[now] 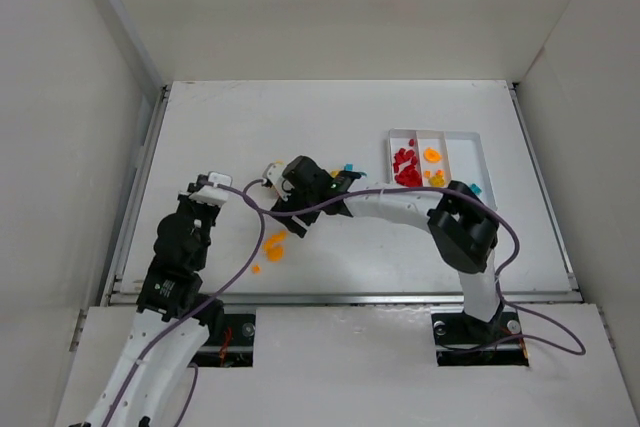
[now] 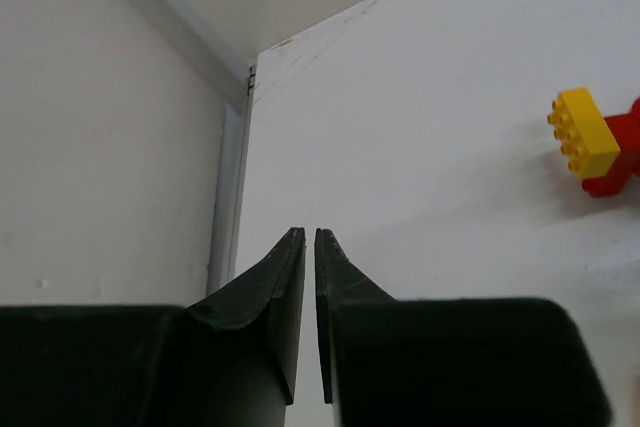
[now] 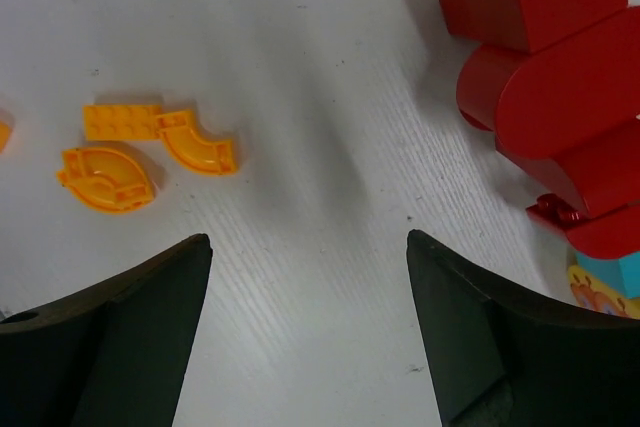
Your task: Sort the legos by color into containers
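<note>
Jaws pressed together on my left gripper point(image 2: 308, 244), mid-left of the overhead view. Right gripper point(image 3: 308, 240) is spread over the table point(image 1: 250, 127), with loose orange legos point(image 1: 273, 245) just below centre. Upper right, the tray point(image 1: 478, 145): red legos point(image 1: 405, 167) in the left compartment, orange bits point(image 1: 432, 155), I think, in the middle one.

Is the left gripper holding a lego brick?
No, the left gripper is shut with nothing in it; the yellow brick lies away from it.

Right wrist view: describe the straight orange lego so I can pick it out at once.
Start at the open right gripper over the white table. Three orange legos cluster in the view's upper left. Yours is the flat studded rectangle on top; the quarter-ring and rounded piece beside it are curved.
</note>
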Available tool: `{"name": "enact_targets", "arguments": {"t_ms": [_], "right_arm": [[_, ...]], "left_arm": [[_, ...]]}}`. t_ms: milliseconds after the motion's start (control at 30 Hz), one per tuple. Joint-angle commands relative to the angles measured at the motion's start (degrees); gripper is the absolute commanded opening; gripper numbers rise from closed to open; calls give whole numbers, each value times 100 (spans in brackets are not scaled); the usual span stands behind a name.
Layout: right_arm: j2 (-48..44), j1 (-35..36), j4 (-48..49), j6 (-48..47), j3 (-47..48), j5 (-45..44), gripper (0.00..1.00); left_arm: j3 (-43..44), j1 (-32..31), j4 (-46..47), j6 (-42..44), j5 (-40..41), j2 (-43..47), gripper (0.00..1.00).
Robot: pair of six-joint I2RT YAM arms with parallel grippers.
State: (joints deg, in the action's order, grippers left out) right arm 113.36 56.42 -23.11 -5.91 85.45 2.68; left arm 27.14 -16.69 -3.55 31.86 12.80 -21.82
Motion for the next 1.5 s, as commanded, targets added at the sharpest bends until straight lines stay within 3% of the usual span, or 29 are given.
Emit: {"name": "enact_targets", "arguments": {"t_ms": [0,100,300,500,567,633,700,967,1100,1300,1333,1400,1467], "right_arm": [[158,140,378,-779,358,277,84],[388,272,378,-990,472,277,83],[617,387,500,-1104,473,339,80],[889,580,562,-1211,542,339,79],[889,580,615,-1211,595,278,74],[960,580,615,-1211,596,225,59],[1021,580,554,-1281,596,224,53],[1267,580,282,-1685,771,295,54],[1382,580,149,-1685,912,434,37],[1321,580,97,-1632,719,506,22],[1320,580,97,-1632,658,506,9],[1180,580,97,-1484,596,435,0],[1057,580,97,-1299,534,435,0]], "left_arm": [[-15,-247,162,-1031,1461,239,8],[-129,-300,231,-1138,1857,406,20],[-182,-300,355,-1138,2078,539,36],[-182,-352,355,-1138,2139,539,39],[-182,-353,355,-1138,2139,539,39],[-182,-353,355,-1138,2139,539,39],[-182,-353,355,-1138,2139,539,39],[-182,-353,355,-1085,2034,487,39],[-182,-353,355,-1085,2034,486,39],[-235,-353,355,-1032,2034,486,39],[-235,-353,355,-1032,1982,486,39],[-235,-353,303,-1032,1981,486,39],[-235,-405,302,-1032,1850,486,39]]}}
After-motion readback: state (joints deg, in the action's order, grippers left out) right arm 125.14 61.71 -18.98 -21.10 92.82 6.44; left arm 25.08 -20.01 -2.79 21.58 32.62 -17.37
